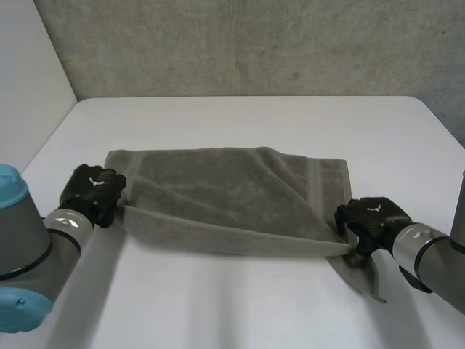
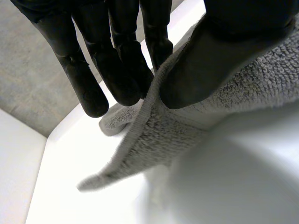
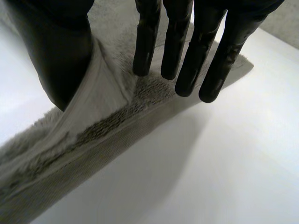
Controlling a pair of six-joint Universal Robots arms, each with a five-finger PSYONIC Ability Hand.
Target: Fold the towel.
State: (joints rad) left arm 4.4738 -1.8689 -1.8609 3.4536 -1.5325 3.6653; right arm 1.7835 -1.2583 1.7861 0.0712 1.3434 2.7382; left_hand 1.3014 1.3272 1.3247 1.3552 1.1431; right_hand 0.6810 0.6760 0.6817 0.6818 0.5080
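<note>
Starting closest in, on the table (image 1: pixel 240 313) just this side of the towel (image 1: pixel 232 193): a loose tail of cloth, drooping off the towel's near right corner. Right above that tail, the right hand (image 1: pixel 370 222), gripping. Thumb (image 3: pixel 60 60) pressing a raised ridge of cloth against the straight fingers (image 3: pixel 145 42), so a pinch on the towel's near right end, taken a little in from the very corner, hence the dangling tail. Across now to the towel's near left corner and the left hand (image 1: pixel 93 190): same story, hem nipped between thumb (image 2: pixel 219 51) and fingertips (image 2: pixel 124 88), a firm hold. Between the two, the towel's near edge raised off the table and drawn into one straight line, kept taut, by the look of it, to stop the cloth sagging or bunching when carried over. Beyond that edge, the towel's middle, lying slack on the table with a diagonal crease running toward the right end. Farther again, the towel's far edge, flat and untouched, its left corner close to the left hand. Reads as the opening of the first fold: near edge gripped and lifted, not yet brought over to the far edge. Worth watching that loose tail, likely to land crooked.
</note>
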